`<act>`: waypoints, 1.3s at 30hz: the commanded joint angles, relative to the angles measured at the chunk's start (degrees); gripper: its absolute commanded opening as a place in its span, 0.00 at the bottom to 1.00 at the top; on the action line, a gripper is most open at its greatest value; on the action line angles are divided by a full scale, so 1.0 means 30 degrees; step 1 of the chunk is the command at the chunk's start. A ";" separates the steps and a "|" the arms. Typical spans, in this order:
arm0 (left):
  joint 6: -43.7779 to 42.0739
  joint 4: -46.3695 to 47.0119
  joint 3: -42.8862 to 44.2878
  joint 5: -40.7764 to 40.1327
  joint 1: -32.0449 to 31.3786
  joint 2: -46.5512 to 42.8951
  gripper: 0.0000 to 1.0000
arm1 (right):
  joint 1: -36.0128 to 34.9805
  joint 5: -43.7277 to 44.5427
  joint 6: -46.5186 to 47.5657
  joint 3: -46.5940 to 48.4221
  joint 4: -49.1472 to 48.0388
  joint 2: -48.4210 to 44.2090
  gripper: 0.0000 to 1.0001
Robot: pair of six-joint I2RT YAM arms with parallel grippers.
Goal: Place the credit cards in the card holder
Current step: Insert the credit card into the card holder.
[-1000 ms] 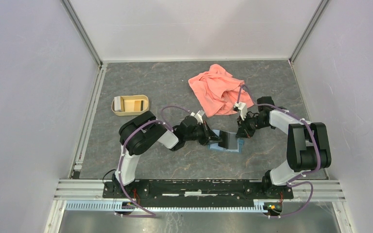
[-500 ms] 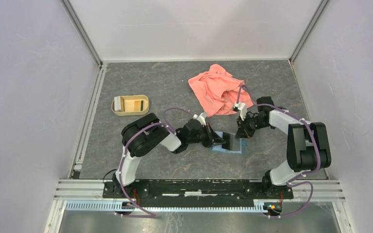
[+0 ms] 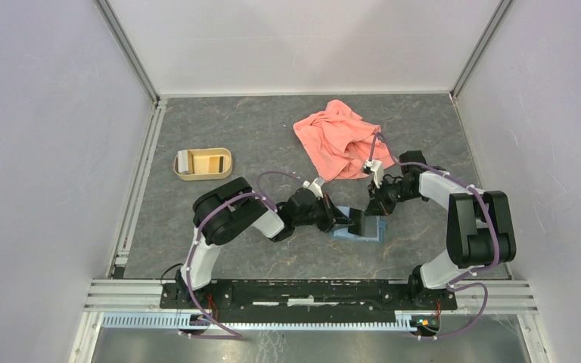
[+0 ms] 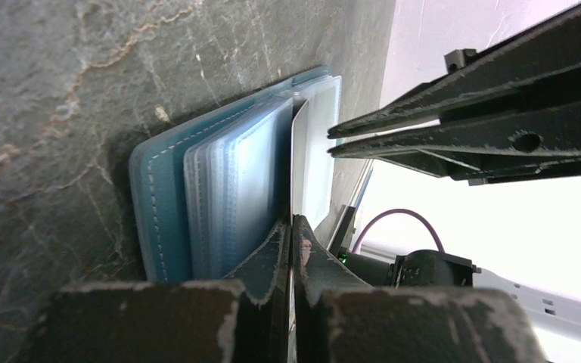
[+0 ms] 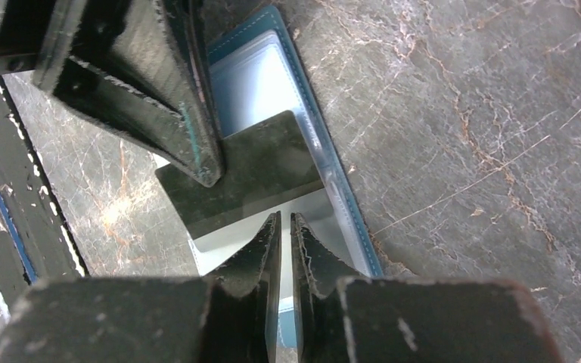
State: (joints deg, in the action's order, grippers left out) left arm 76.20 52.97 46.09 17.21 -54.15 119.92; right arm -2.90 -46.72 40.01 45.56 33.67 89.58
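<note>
The teal-blue card holder (image 3: 372, 229) lies open on the table between the two arms, its clear sleeves fanned out (image 4: 219, 197). My left gripper (image 3: 342, 220) is shut on one credit card, seen edge-on in the left wrist view (image 4: 298, 151) and as a dark rectangle in the right wrist view (image 5: 261, 170). The card's far end sits in among the sleeves. My right gripper (image 5: 285, 219) is just opening over a clear sleeve of the card holder (image 5: 261, 76), right beside the card. More credit cards (image 3: 212, 162) lie in the tan tray.
The tan oval tray (image 3: 227, 168) stands at the left, behind the left arm. A salmon-pink cloth (image 3: 337, 140) lies crumpled just behind the right gripper. White walls enclose the table on three sides.
My left gripper has moved right with the card, and the open card holder has slid along with it. The right gripper has stayed at the holder.
</note>
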 commanded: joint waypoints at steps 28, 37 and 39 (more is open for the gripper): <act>0.2077 0.2287 -0.0020 -0.0729 -0.0588 0.1545 0.06 | -0.0093 0.5978 0.3601 -0.1828 0.1359 -0.2723 0.16; 0.2753 0.2446 0.0771 -0.0680 -0.1013 0.2280 0.07 | -0.0405 0.6128 0.3420 -0.1857 0.1238 -0.2347 0.15; 0.2648 0.2201 0.1086 -0.0518 -0.1093 0.2405 0.08 | -0.0395 0.6138 0.3364 -0.1853 0.1221 -0.2384 0.15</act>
State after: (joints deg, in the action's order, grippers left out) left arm 82.61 60.69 47.27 15.51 -56.14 125.27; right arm -3.03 -27.97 51.07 40.27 36.88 81.01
